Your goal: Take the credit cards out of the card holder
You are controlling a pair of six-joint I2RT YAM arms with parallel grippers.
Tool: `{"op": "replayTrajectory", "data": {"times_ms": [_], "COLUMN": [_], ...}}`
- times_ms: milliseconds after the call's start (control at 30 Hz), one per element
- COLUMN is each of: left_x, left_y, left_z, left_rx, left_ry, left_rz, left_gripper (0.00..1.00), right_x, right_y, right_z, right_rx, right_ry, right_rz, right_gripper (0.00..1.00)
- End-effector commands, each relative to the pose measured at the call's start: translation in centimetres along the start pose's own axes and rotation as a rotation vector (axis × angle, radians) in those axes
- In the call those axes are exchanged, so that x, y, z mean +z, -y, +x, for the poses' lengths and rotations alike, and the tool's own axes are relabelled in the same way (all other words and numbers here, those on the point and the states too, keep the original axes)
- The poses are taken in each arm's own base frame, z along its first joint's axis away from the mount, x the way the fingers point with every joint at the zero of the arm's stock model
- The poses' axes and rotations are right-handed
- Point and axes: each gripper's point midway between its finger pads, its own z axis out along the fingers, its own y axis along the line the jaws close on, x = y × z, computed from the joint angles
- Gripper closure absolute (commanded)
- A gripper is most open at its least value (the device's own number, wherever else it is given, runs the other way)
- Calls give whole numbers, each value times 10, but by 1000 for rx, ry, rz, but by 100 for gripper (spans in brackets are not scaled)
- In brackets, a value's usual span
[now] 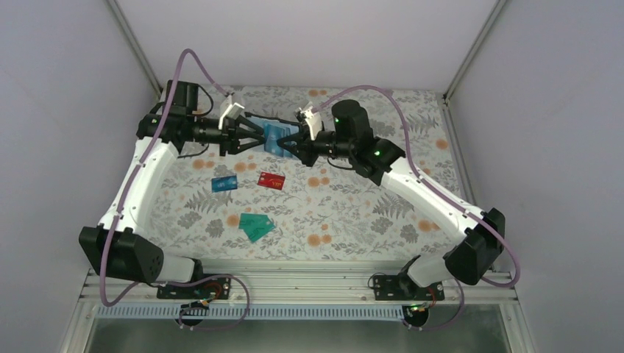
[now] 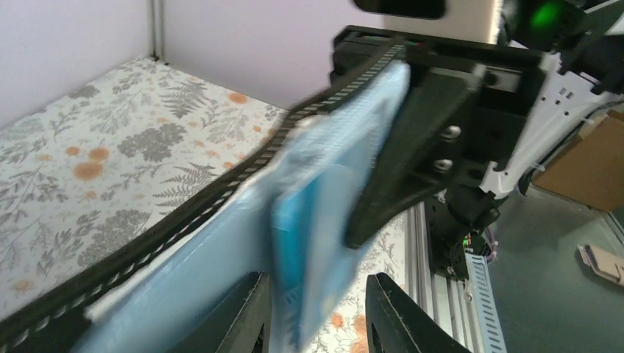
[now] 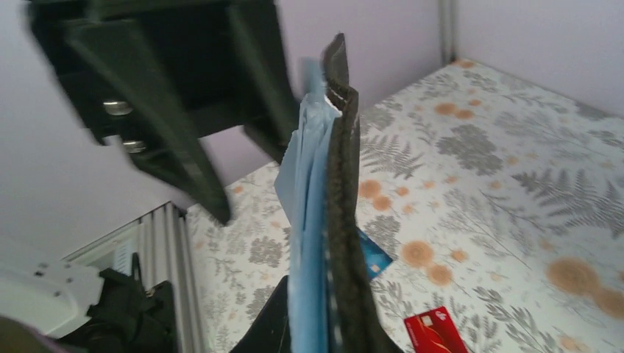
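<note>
Nearest the arm bases, two teal-green cards (image 1: 255, 226) lay overlapped and flat on the flowered table (image 1: 353, 213), at about 7 o'clock from its middle. Farther in, the blue card (image 1: 224, 183) lay flat at 9 o'clock from the middle. The red card (image 1: 271, 180) lay near it at its 3 o'clock, apart from it and face up.

Farther again, at 12 o'clock from the red card, the card holder (image 1: 278, 140) hung above the table between the two grippers. It stood on edge, with its black outer skin toward the back wall and its pale blue inner face toward the arm bases.

The right gripper (image 1: 293, 147) came in from 3 o'clock with its fingers pressed together, pinching the holder by its lower edge. The left gripper (image 1: 262, 138) reached in from 9 o'clock with its fingers spread to either side of the blue inner layers. In the left wrist view one finger (image 2: 243, 312) lay against them, while the other (image 2: 394, 312) stood off with table showing in the gap. That view was blurred, so I could not tell whether the lighter blue panel there was a pocket or a card.
</note>
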Motion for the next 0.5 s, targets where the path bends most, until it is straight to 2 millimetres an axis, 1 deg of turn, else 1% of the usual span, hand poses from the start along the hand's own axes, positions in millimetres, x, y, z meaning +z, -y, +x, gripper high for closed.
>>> {"op": "replayTrajectory", "data": {"times_ms": [0, 100, 200, 267, 333, 400, 433, 467], "left_x": [0, 2, 3, 4, 5, 5, 5, 5], "left_y": [-10, -8, -5, 8, 27, 41, 44, 46], "left_z": [-5, -5, -4, -4, -6, -6, -7, -8], "left_rx": [34, 30, 40, 57, 90, 125, 135, 139], "left_ry": [7, 12, 11, 28, 52, 63, 67, 70], "left_rz": [-45, -31, -13, 53, 143, 192, 203, 209], "left_gripper": [66, 66, 66, 66, 66, 67, 70, 76], "right_x": [-16, -17, -21, -23, -21, -20, -19, -18], "right_y": [-41, -53, -59, -60, -55, -51, -50, -48], "right_z": [-19, -14, -14, -15, -16, -18, -19, -19], "right_rx": [-135, -165, -197, -210, -206, -201, -202, -197], "right_ry": [78, 64, 68, 81, 83, 84, 88, 88], "right_rz": [-189, -266, -302, -305, -295, -297, -301, -303], "right_gripper": [96, 96, 96, 96, 96, 96, 96, 96]}}
